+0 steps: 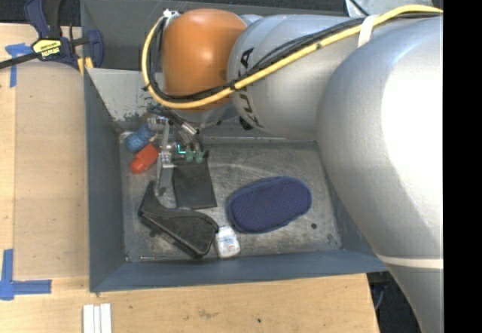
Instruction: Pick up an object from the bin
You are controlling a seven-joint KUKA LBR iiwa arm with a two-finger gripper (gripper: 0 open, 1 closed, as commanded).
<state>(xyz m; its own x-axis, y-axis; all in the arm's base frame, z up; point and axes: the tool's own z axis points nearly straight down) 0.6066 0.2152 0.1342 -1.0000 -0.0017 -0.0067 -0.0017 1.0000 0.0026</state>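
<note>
Black and flat, a pouch point(179, 227) is seen just below the pincer point(175, 173), in the bin's point(105, 196) lower-left corner; the pincer's width cannot be told.

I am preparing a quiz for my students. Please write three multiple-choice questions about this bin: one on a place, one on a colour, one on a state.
1. Where in the bin is the blue oval pad?
A) right part of the floor
B) back left corner
C) on the rim

2. What colour is the small thing left of the gripper?
A) green
B) orange
C) purple

3. How is the black pouch?
A) hanging
B) lying on the floor
C) standing on end

Answers: 1 A, it lies right of the gripper; 2 B, it shows orange; 3 B, it rests flat by the front wall.
</note>
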